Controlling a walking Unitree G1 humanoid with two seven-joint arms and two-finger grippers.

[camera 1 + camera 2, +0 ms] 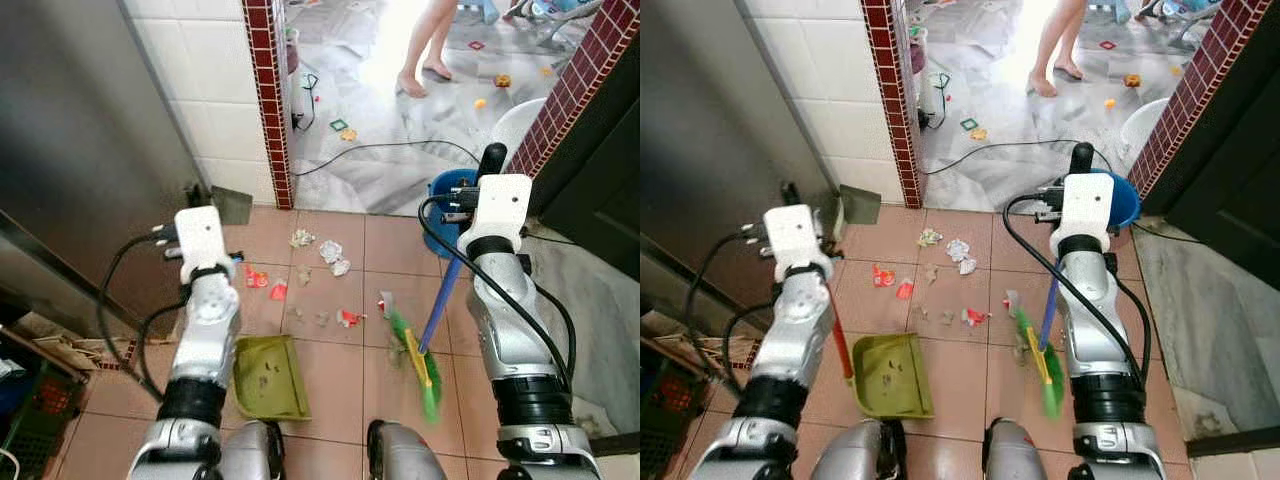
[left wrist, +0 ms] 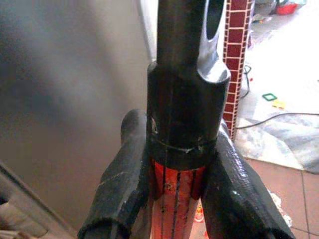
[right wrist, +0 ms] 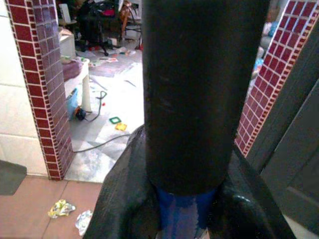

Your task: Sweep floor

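while the left gripper (image 2: 177,199) clamps the green dustpan's (image 1: 888,375) red handle (image 1: 840,342), the right gripper (image 3: 187,214) clamps the broom's (image 1: 420,372) blue pole (image 1: 440,303) beside scattered litter (image 1: 330,252) on the tiled floor (image 1: 330,375).

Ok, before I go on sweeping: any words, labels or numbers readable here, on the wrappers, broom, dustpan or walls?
None can be read.
Red wrappers on the floor tiles: any print is too small and blurred.
Broom, held in the right pincer: no lettering visible on the blue handle.
Dustpan, its red handle in the left pincer: no label visible.
Tiled wall: no sign.
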